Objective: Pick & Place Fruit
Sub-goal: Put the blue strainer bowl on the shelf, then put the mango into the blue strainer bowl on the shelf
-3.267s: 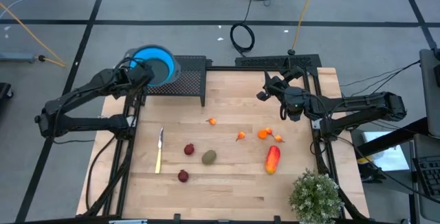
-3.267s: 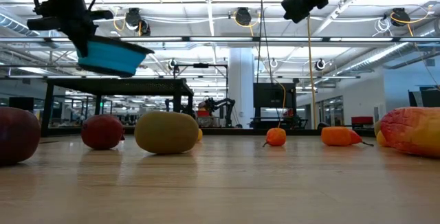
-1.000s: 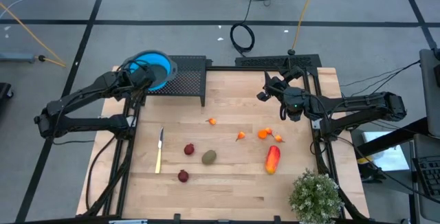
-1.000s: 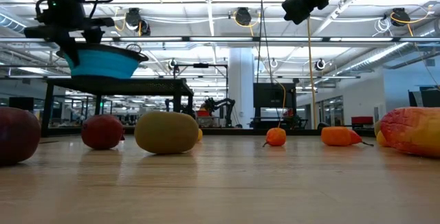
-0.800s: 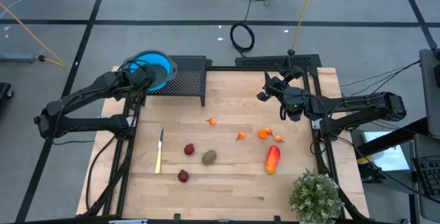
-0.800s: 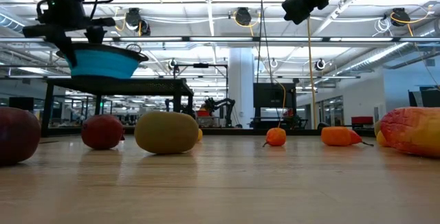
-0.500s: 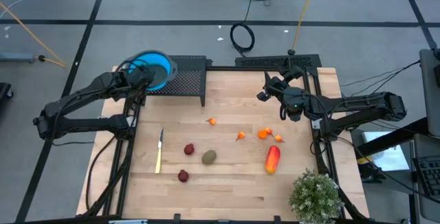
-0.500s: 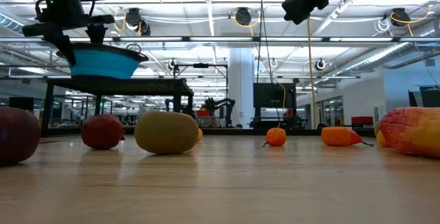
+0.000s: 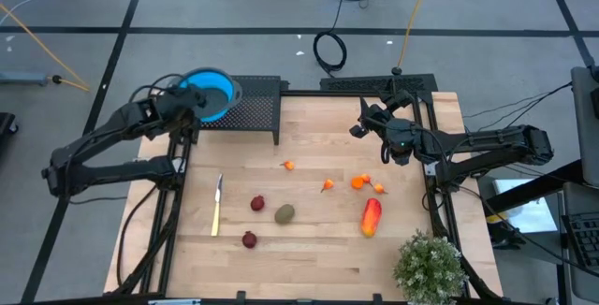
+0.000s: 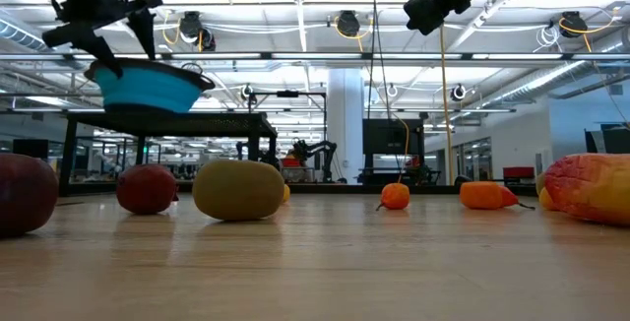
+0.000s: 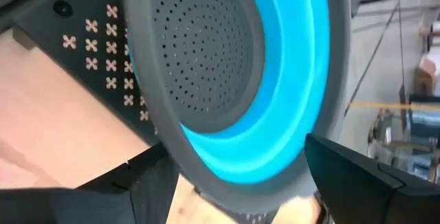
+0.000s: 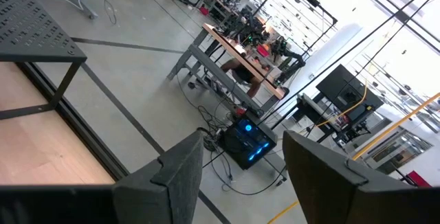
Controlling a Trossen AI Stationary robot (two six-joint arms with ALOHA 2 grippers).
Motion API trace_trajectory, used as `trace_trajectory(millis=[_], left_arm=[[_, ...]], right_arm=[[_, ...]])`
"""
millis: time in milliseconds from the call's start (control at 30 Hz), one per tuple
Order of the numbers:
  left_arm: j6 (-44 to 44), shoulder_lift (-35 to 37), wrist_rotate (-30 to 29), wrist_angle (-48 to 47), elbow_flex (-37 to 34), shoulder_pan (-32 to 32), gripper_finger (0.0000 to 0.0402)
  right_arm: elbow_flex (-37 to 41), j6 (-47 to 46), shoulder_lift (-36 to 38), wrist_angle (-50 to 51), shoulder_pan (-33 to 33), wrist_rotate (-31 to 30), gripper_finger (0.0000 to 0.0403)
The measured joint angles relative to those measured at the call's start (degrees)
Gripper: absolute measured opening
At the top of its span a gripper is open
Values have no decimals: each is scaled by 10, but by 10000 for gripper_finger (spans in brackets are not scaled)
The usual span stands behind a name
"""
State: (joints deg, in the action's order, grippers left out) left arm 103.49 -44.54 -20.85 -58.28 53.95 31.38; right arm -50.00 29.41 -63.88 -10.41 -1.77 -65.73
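Note:
The blue bowl [image 9: 210, 93] with its grey perforated bottom [image 11: 206, 52] sits on the black perforated shelf [image 9: 255, 104] at the table's far left corner. My left gripper [image 9: 178, 92] hangs open just over the bowl's left rim [image 10: 106, 68], one finger on either side of it [image 11: 240, 183]. The fruit lies on the wooden table: an elongated red-orange piece [image 9: 372, 216], two dark red round ones [image 9: 256, 203] [image 9: 249, 239], an olive-green oval [image 9: 284, 213] and several tiny orange ones [image 9: 358, 181]. My right gripper [image 9: 359, 127] waits open, high over the far right [image 12: 240, 162].
A slim pale knife [image 9: 217, 204] lies on the table's left part. A potted plant [image 9: 429, 268] stands at the near right corner. Black frame rails [image 9: 432, 193] run along the table's sides.
My left gripper has opened and let go of the blue bowl's rim, then risen a little and drawn back toward the table's left. The bowl stays where it was on the black shelf.

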Motion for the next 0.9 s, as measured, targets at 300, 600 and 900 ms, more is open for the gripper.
trace_trajectory(millis=[300,600,900], left_arm=[[-36,9,46,-1,0,0,308],[-74,9,119,-2,0,0,308],[-103,11,198,26,0,-33,308]], right_arm=[[0,0,0,0,0,0,195],[0,0,0,0,0,0,196],[0,28,0,0,0,0,194]])
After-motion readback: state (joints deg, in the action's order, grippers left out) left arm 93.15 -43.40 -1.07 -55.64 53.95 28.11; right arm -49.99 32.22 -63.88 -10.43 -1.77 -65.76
